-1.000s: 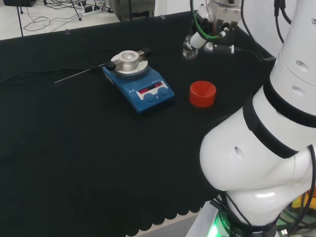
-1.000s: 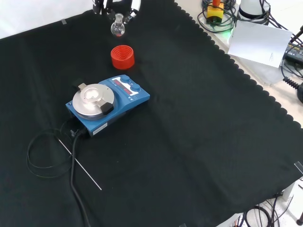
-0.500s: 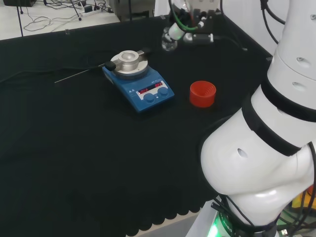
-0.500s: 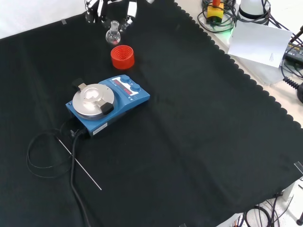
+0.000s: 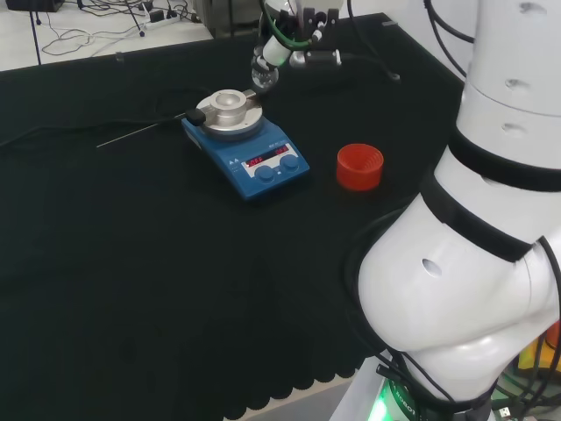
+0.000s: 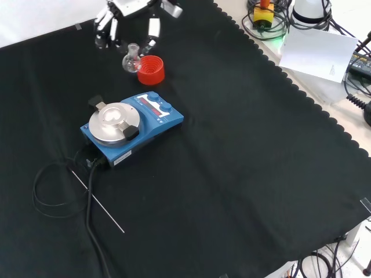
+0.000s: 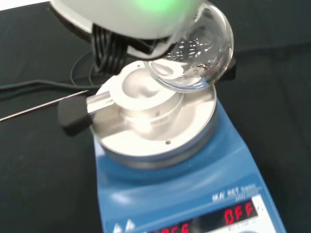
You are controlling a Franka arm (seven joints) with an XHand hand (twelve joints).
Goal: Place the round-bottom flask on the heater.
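Gripping the round-bottom flask (image 6: pixel 130 59) by its neck, the hand (image 6: pixel 128 13) has travelled from beyond the red stand (image 6: pixel 150 69) toward the heater (image 6: pixel 130 128) at centre-left of the front view, seemingly not yet above its bowl; lowering comes next.

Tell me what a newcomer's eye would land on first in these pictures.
First, the clear round-bottom flask, held in the hand in the air near the heater's metal bowl in the wrist view. Next, the blue heater at the middle of the black cloth, with red lit digits on its front. Then the red ribbed ring, to the heater's right in the head view.
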